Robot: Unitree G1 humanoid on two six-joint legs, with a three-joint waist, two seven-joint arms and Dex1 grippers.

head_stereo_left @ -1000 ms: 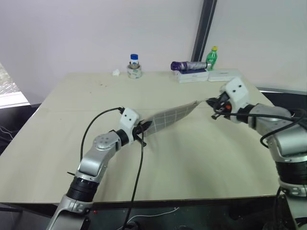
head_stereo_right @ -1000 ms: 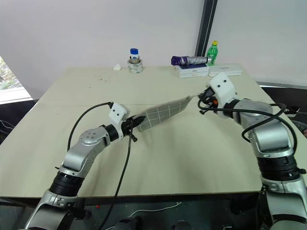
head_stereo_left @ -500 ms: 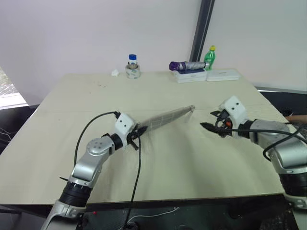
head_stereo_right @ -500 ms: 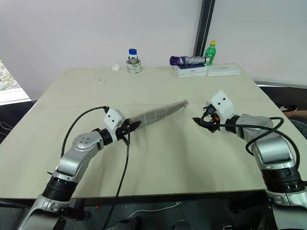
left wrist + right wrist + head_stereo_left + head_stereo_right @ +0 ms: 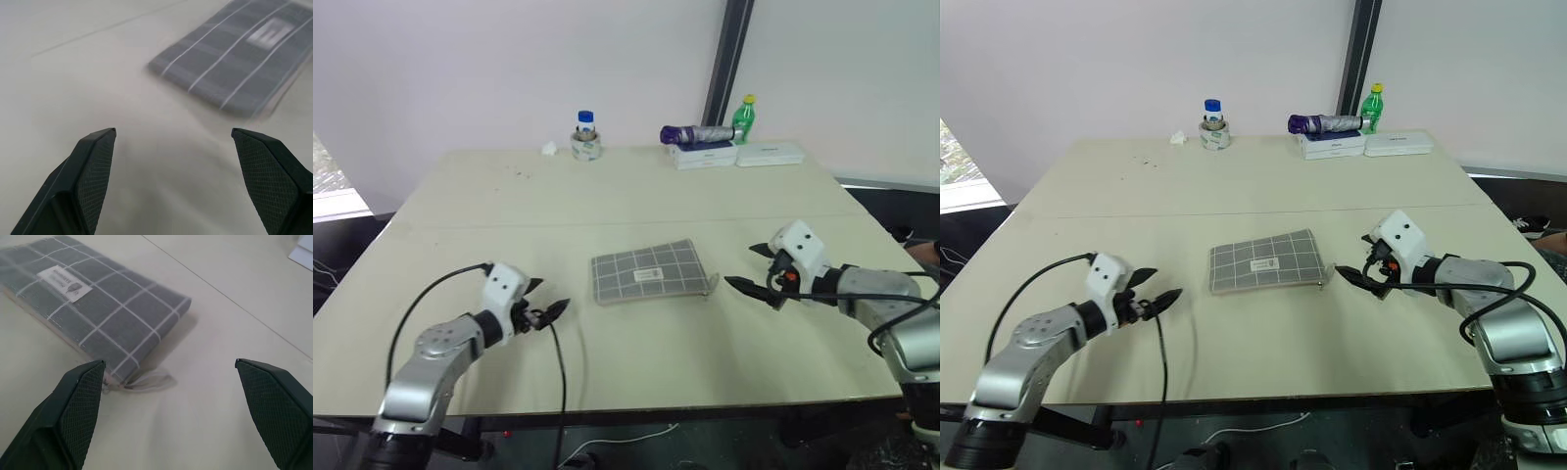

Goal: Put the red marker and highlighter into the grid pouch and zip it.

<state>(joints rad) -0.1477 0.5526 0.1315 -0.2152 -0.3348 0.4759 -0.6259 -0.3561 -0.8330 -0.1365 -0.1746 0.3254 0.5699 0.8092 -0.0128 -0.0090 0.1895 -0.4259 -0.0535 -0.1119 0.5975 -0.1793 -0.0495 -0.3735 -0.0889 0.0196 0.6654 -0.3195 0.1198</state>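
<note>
The flat grey fabric grid pouch [image 5: 646,271] with thin white lines and a small white label lies flat on the pale beige table [image 5: 607,196], its zipper pull loop [image 5: 151,381] resting on the tabletop. The left gripper [image 5: 546,312] hovers beside it, jaws spread, holding nothing. The right gripper [image 5: 752,282] sits near the loop end, jaws likewise spread and empty.

Silver-grey jointed arms, white wrist blocks, black cross-hatched fingers [image 5: 93,171], black cables looping along forearms
</note>
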